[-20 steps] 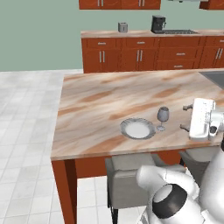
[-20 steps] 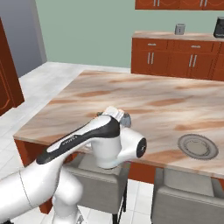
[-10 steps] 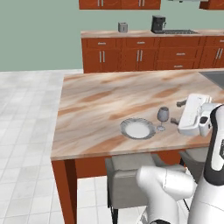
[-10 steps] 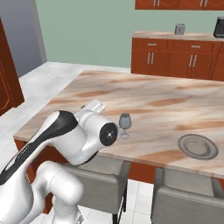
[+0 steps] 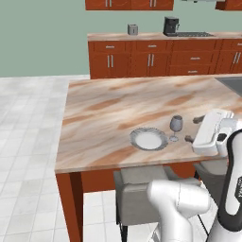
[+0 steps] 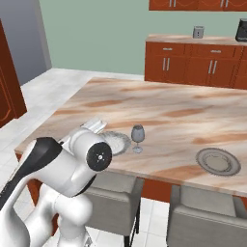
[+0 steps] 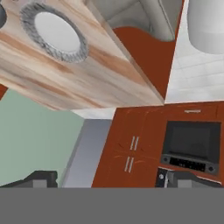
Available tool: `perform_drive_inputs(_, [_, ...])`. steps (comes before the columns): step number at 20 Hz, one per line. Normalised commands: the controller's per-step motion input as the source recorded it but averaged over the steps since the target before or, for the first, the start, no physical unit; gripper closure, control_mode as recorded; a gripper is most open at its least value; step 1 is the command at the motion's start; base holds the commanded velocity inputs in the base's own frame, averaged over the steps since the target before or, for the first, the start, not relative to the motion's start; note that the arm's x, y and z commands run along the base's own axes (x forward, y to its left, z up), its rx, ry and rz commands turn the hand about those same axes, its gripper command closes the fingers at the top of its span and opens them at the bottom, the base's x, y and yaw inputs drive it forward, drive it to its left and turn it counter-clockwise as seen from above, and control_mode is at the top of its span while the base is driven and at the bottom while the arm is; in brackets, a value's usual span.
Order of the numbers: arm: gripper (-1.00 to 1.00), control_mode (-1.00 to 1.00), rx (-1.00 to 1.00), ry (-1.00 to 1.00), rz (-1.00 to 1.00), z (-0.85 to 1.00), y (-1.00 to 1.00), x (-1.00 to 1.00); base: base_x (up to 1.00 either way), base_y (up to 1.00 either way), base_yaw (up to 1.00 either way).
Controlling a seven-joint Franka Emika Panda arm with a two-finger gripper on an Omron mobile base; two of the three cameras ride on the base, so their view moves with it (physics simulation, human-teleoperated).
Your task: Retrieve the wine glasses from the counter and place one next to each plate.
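One wine glass (image 5: 176,125) (image 6: 138,136) stands upright on the marbled counter (image 5: 118,108), just right of the white plate (image 5: 149,139) with the patterned grey rim. My gripper (image 5: 194,129) hovers open a short way right of the glass, its dark fingertips pointing past it with nothing between them. In the hand view the fingertips (image 7: 42,177) stand wide apart, and the white plate (image 7: 54,29) lies at the upper left. From the right base view my arm's wrist hides part of that plate (image 6: 117,141). A greyish-tan plate (image 6: 218,161) lies further right near the front edge.
Two grey chairs (image 6: 116,195) (image 6: 207,217) are tucked under the counter's near edge. A back run of reddish-brown cabinets (image 5: 156,59) carries a toaster (image 5: 133,29) and a coffee machine (image 5: 170,25). A dark sink (image 5: 232,85) sits at the counter's right end.
My wrist has swung down and left, uncovering the glass in the right base view. The hand has shifted slightly near the glass. The glass and plates have not moved; the jaws stay open.
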Motion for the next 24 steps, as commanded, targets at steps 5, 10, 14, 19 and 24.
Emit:
perform_drive_inputs(5, [-1.00, 1.00, 0.00, 0.00, 0.00, 0.00, 0.00, 0.00, -0.92, 0.69, 0.03])
perform_drive_inputs(10, [-1.00, 1.00, 0.00, 0.00, 0.00, 0.00, 0.00, 0.00, -1.00, 0.96, 0.05])
perform_drive_inputs(14, [-1.00, 1.00, 0.00, 0.00, 0.00, 0.00, 0.00, 0.00, -0.40, 1.00, 0.05])
perform_drive_inputs(19, [-1.00, 1.00, 0.00, 0.00, 0.00, 0.00, 0.00, 0.00, 0.61, 1.00, -0.08])
perform_drive_inputs(24, [-1.00, 1.00, 0.00, 0.00, 0.00, 0.00, 0.00, 0.00, 1.00, 1.00, -0.17])
